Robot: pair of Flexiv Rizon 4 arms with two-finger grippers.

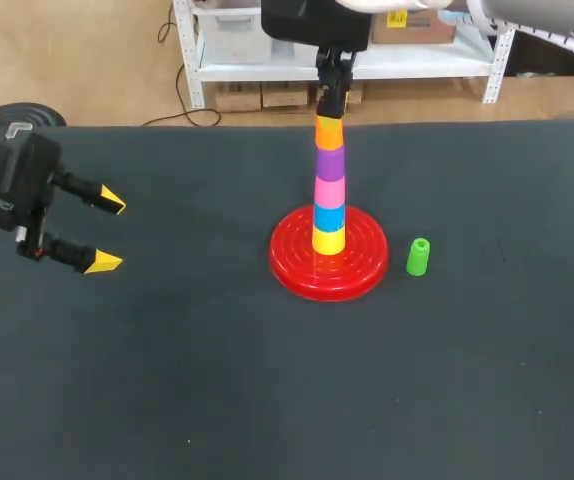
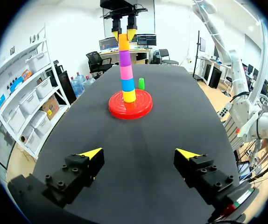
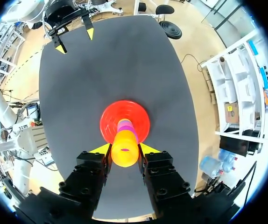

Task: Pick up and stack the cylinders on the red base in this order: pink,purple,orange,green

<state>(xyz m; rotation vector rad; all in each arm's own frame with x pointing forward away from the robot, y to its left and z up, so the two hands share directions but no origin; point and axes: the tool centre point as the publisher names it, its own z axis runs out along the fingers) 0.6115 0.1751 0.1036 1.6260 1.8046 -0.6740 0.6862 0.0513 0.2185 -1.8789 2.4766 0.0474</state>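
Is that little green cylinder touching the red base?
Apart. The head view shows a clear gap between the green cylinder and the red base.

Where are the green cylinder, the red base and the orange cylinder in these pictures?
green cylinder (image 1: 418,257): head view, on the middle of its side.
red base (image 1: 292,264): head view, on a bare part near its rim.
orange cylinder (image 1: 329,134): head view, on the middle of its visible side.
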